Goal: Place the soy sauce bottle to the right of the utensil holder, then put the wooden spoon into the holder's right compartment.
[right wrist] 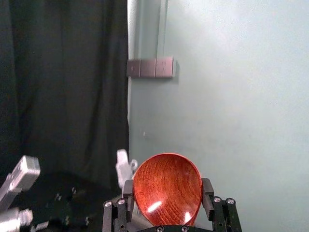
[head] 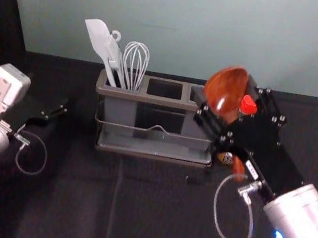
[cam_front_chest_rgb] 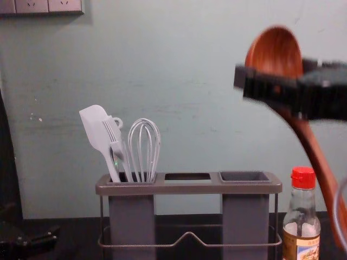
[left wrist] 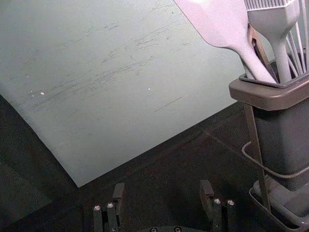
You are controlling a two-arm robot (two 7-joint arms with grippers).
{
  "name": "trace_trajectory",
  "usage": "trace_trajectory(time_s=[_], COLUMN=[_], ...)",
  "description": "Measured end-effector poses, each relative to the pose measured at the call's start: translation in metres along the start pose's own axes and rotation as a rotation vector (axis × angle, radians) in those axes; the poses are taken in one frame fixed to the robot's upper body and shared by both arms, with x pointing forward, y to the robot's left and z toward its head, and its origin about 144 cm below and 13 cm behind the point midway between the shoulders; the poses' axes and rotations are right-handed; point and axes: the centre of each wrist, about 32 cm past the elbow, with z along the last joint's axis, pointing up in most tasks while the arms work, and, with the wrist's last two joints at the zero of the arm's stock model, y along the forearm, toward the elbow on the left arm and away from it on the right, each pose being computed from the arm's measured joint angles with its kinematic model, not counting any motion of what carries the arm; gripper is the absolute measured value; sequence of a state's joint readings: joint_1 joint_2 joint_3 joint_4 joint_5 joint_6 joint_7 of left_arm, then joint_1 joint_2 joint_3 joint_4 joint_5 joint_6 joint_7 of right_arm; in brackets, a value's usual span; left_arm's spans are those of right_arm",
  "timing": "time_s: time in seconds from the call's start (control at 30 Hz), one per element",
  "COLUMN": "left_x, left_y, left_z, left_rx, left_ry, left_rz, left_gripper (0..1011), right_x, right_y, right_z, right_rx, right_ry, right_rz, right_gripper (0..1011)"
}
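Left gripper [head: 57, 111] idle, left of utensil holder [head: 161, 101] — fingers wide apart, empty. Right gripper [head: 224, 90] raised near holder's right end, fingers parted by the bowl of wooden spoon [cam_front_chest_rgb: 275, 50] — gripped bowl-up, handle slanting down. Soy sauce bottle [cam_front_chest_rgb: 301, 230] upright, just right of holder.

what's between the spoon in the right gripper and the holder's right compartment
The soy sauce bottle seems to stand between the lower handle of the wooden spoon and the right compartment; nothing visible covers the opening.
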State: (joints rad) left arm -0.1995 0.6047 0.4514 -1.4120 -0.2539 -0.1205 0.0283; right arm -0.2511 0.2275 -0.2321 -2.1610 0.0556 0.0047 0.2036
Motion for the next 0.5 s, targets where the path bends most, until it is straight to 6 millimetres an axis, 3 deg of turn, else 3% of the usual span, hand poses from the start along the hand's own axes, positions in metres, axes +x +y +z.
trace_trajectory(time_s=[0.3, 0.5], left_x=[0.000, 0.000], left_y=[0.000, 0.000], left_z=[0.000, 0.000], left_rx=[0.000, 0.000], left_ry=[0.000, 0.000], left_rz=[0.000, 0.000], left_gripper=[1000, 1000], right_x=[0.017, 0.033], right_y=[0.031, 0.060], right_z=[0.011, 0.005], right_rx=[0.142, 0.198], right_ry=[-0.018, 0.048], right_rz=[-0.016, -0.005], right_gripper=[838, 838])
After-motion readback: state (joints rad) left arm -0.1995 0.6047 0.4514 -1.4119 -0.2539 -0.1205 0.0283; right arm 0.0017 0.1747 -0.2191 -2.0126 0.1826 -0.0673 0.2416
